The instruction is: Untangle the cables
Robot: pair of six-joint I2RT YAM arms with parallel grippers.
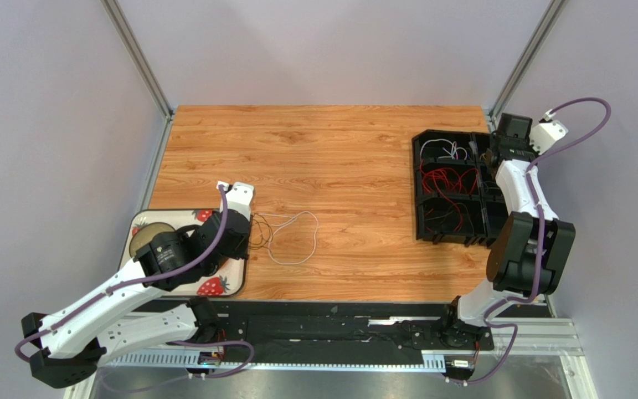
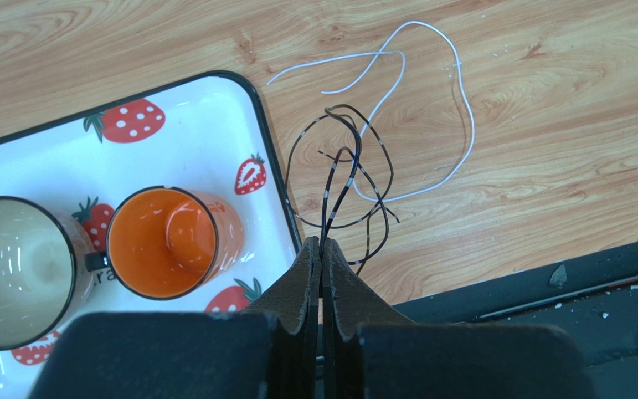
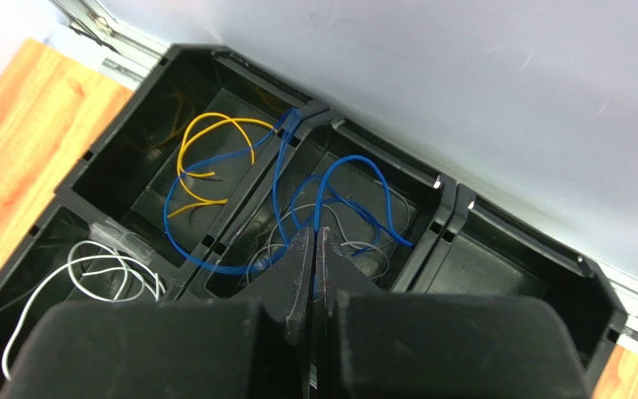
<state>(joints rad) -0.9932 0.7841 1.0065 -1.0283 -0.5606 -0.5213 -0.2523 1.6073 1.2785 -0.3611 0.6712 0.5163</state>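
Note:
My left gripper (image 2: pixel 322 243) is shut on a dark cable with pale bands (image 2: pixel 349 166), whose loops hang over the wooden table beside the tray. A thin white cable (image 2: pixel 460 108) lies looped on the wood and crosses the dark one. In the top view the left gripper (image 1: pixel 254 233) sits at the tray's right edge. My right gripper (image 3: pixel 314 233) is shut on a blue cable (image 3: pixel 364 166) above a black divided bin (image 3: pixel 439 241). The blue cable runs over a divider, next to a yellow cable (image 3: pixel 206 133). Grey (image 3: pixel 356 248) and white (image 3: pixel 89 274) cables lie in other compartments.
A strawberry-print tray (image 2: pixel 197 141) holds an orange cup (image 2: pixel 164 241) and a cream cup (image 2: pixel 14 270). The black bin (image 1: pixel 418 187) stands at the table's right side with red cables (image 1: pixel 443 179) inside. A black rail (image 1: pixel 339 328) runs along the near edge.

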